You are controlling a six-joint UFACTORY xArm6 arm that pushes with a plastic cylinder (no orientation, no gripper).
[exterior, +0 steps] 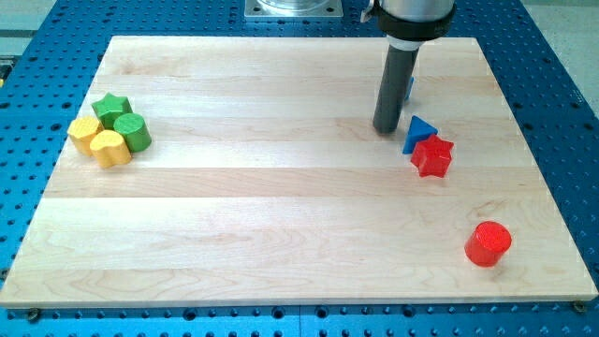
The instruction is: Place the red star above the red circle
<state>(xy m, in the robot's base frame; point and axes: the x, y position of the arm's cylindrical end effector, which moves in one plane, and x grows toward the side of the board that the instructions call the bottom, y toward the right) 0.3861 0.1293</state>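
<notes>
My tip (387, 128) just left of blue triangle (418, 132), upper right of tabletop (281, 234).
No pincer on me, only a rod. Red star (432, 155) touches triangle's lower right; red circle (488, 243) well below it, nr right edge. Green/yellow blocks (111, 129) clustered far left.

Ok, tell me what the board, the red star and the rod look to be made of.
The board looks like pale wood, smooth-finished: parallel planks with visible grain streaks. The red star appears to be painted wood or plastic; its even, saturated colour hides any grain, so I can't settle which. The rod, ending at my tip just left of the blue block, looks dark and matte, possibly metal or plastic.
</notes>
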